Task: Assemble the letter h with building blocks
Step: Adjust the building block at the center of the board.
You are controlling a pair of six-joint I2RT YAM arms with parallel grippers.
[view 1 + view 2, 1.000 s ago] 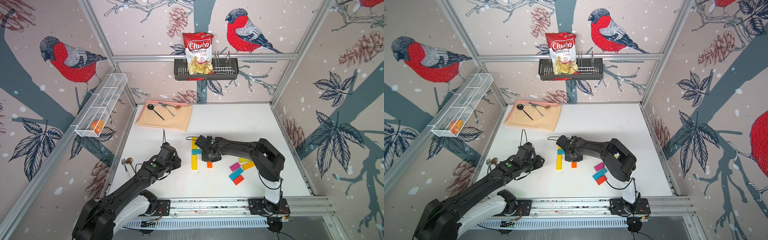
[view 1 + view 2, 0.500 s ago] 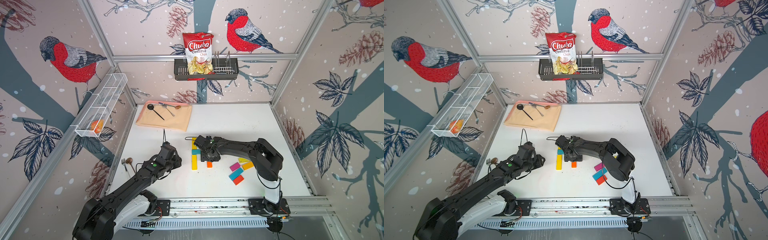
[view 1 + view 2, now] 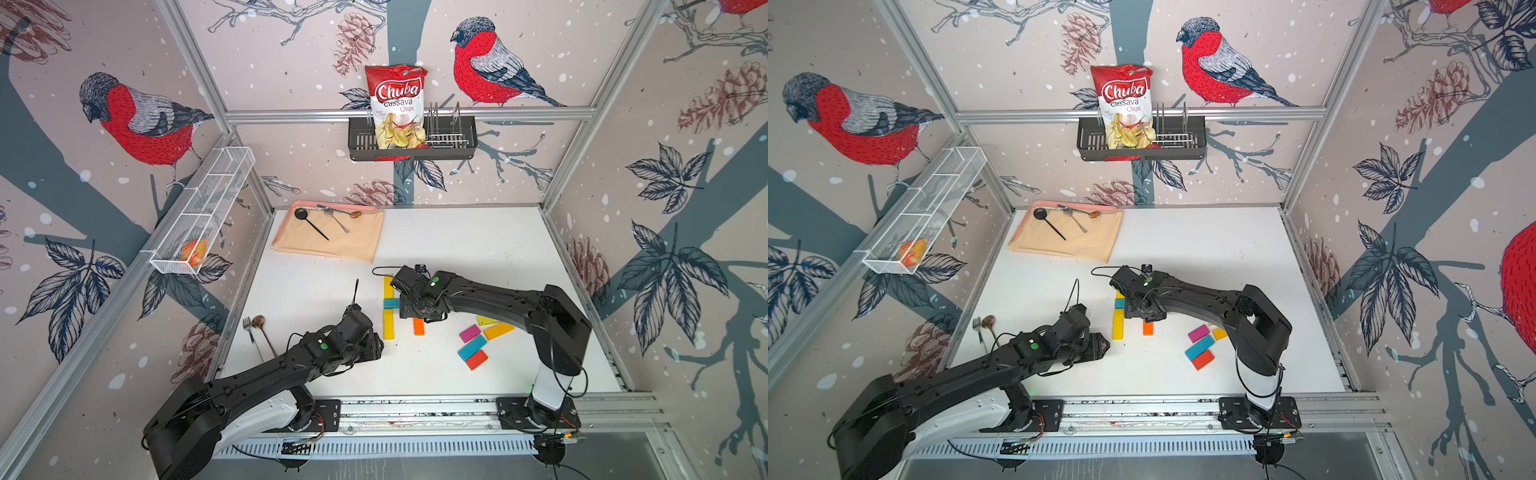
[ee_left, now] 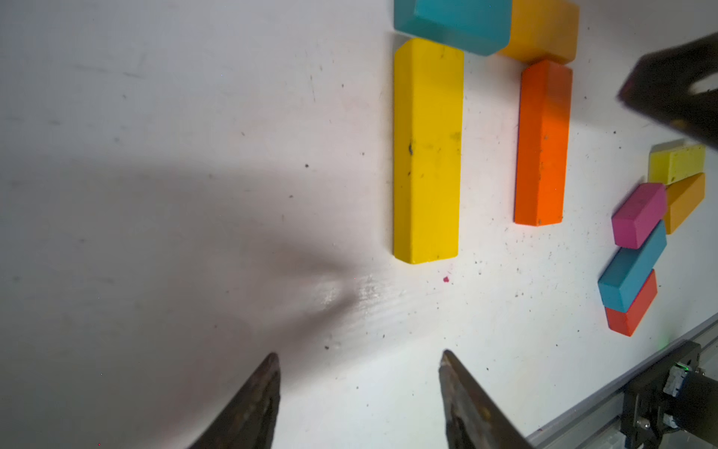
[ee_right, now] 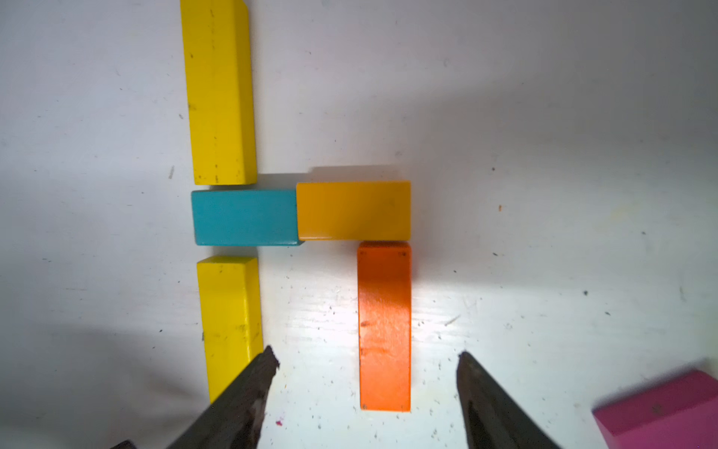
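Building blocks point(image 5: 244, 217) read as an h mid-frame in the right wrist view, orange block point(image 5: 384, 322) butted under the bridge as the short leg. Right hand point(image 5: 367, 354) gapes empty astride it. Left hand point(image 4: 359, 353) is open and empty too, over bare tabletop point(image 4: 155, 116), moving in toward the lower yellow block.

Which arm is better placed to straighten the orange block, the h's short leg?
Right. The right pincer is open directly over the orange block; the left pincer, also open, sits short of the lower yellow block, farther from it.
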